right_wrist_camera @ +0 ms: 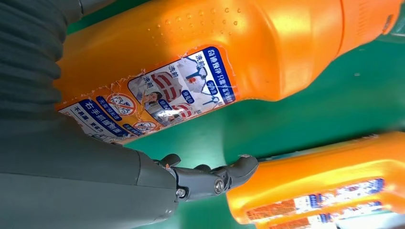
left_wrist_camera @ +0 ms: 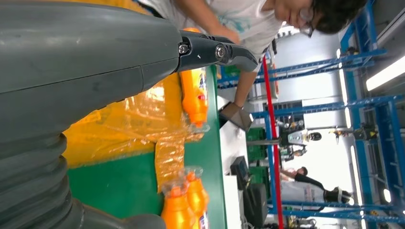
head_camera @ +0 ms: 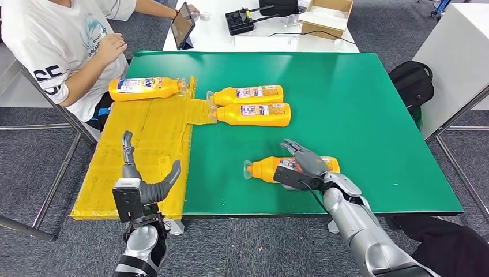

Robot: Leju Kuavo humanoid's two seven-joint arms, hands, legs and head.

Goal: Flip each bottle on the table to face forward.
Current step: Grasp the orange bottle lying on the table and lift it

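Right hand rests its fingers over an orange detergent bottle lying on the green table. Left hand hovers with fingers spread, holding nothing. Three more bottles lie beyond.

Occlusion: right robot hand hides our view of nearest bottle label | Legibility: far bottles' print too small

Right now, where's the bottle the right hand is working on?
In the head view, the bottle lies on its side near the green table's front edge, under the right hand.
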